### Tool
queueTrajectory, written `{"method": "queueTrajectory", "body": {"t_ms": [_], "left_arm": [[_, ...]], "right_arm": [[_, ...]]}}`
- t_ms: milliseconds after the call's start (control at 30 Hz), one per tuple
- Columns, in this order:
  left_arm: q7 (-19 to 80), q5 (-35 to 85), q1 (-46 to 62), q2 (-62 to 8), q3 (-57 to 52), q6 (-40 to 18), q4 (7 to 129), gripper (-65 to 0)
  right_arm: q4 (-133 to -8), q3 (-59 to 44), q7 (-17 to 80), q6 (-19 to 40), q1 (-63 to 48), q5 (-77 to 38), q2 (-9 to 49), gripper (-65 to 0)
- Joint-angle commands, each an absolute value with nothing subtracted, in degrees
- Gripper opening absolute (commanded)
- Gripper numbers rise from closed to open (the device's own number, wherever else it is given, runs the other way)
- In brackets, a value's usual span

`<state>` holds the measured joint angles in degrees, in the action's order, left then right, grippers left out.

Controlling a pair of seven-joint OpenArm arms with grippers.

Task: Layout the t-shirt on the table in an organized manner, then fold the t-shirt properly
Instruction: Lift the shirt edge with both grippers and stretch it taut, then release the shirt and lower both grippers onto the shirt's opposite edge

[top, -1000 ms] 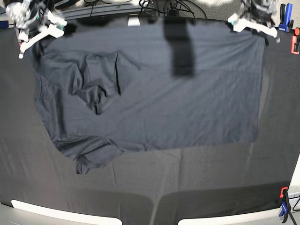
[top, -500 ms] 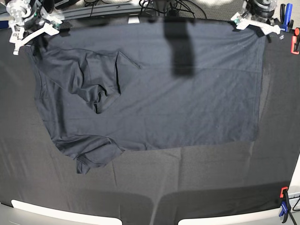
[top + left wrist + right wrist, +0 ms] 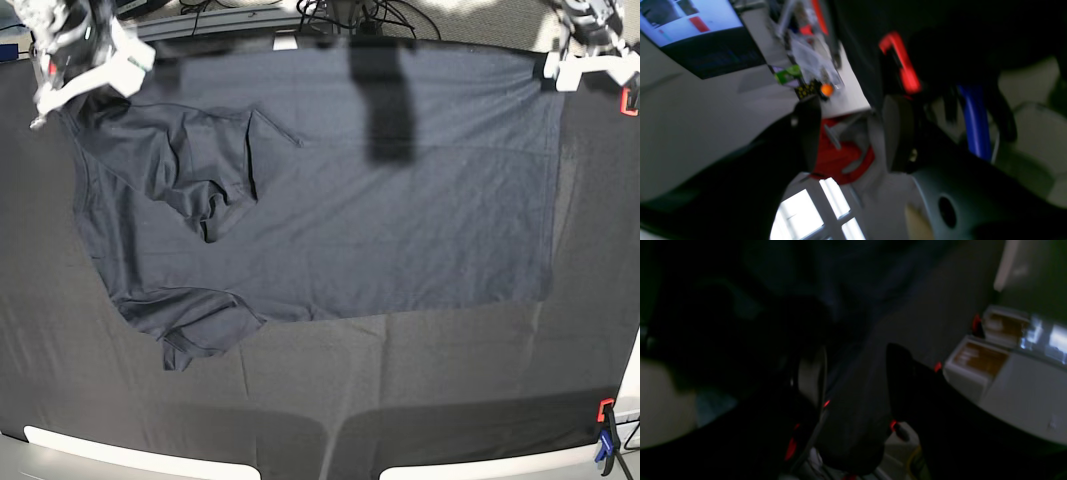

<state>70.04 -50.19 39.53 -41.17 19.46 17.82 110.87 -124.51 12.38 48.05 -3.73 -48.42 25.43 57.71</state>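
Observation:
The dark navy-grey t-shirt lies spread across the table, its right part flat. At its left side a sleeve and the neck area are rumpled into folds, and a lower sleeve is curled over. My right gripper hovers over the shirt's far left corner. Its fingers stand apart with nothing in them in the right wrist view. My left gripper hangs just past the far right corner. In the left wrist view it is open and empty.
A dark band crosses the shirt's upper middle. A red clamp sits at the far right edge, and a red and blue clamp at the near right corner. Cables lie behind the table.
Both grippers have opened and let go of the shirt's far corners. They have drawn up, the left one also outward. The shirt stays where it lay.

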Motion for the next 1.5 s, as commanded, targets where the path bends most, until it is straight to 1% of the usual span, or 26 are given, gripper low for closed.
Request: {"method": "queueTrajectory", "body": {"t_ms": [0,100,167,300,400,500,567,633,800,967,1100,1200,1267,1467], "left_arm": [[69.01,-52.16,38.11,-41.93,19.18,19.59,112.16,-36.8],[64.29,-50.17,32.14,-41.93,19.18,18.63,113.32,-36.8],[63.26,-45.08,26.20,-41.93,19.18,16.45,114.67,-36.8],[59.96,-27.94,11.66,-41.93,19.16,14.06,115.09,-36.8],[53.52,-13.23,1.80,-41.89,19.16,11.16,114.91,-36.8],[48.56,-3.20,-6.50,-41.28,19.16,7.77,112.22,-36.8],[47.13,0.73,-11.49,-40.49,19.16,6.72,106.65,-36.8],[45.69,5.19,-16.53,-39.46,19.16,4.89,98.02,-36.8],[42.59,21.10,-30.83,-36.80,19.14,-3.70,69.73,-36.8],[36.51,33.61,-43.29,-34.24,19.11,-16.43,41.69,-36.9],[31.48,38.17,-47.92,-32.88,19.11,-28.27,24.53,-36.9],[28.23,40.29,-47.88,-32.62,19.11,-32.01,17.96,-36.9],[28.47,41.17,-47.29,-32.34,19.11,-34.02,16.01,-36.9],[30.39,45.15,-44.53,-31.35,19.11,-34.13,15.84,-36.9]], "right_arm": [[-125.34,11.90,47.92,-6.13,-46.61,26.33,57.08,-36.8],[-125.34,11.92,47.97,-9.28,-40.34,25.69,51.94,-36.8],[-125.27,11.92,47.94,-9.72,-35.99,24.82,48.49,-36.8],[-124.01,11.90,47.81,-9.72,-28.21,24.67,41.93,-36.8],[-121.64,11.49,47.59,-9.69,-23.14,21.80,36.77,-36.8],[-118.32,10.26,47.33,-9.54,-19.38,20.10,31.97,-36.8],[-116.49,9.19,47.35,-9.41,-17.65,20.08,28.82,-36.8],[-115.83,7.92,47.37,-9.34,-16.84,18.90,26.15,-36.8],[-115.83,5.13,46.15,-8.75,-16.82,15.81,21.87,-36.8],[-115.83,4.69,46.17,-8.67,-16.86,15.81,20.62,-36.8],[-115.83,4.71,46.41,-8.36,-16.86,15.81,20.47,-36.8],[-115.83,4.71,46.54,-8.36,-16.86,15.81,20.47,-36.8],[-115.83,4.71,46.85,-8.36,-16.86,15.81,20.47,-36.8],[-115.83,4.73,47.77,-8.34,-16.99,15.81,20.47,-36.8]]}}
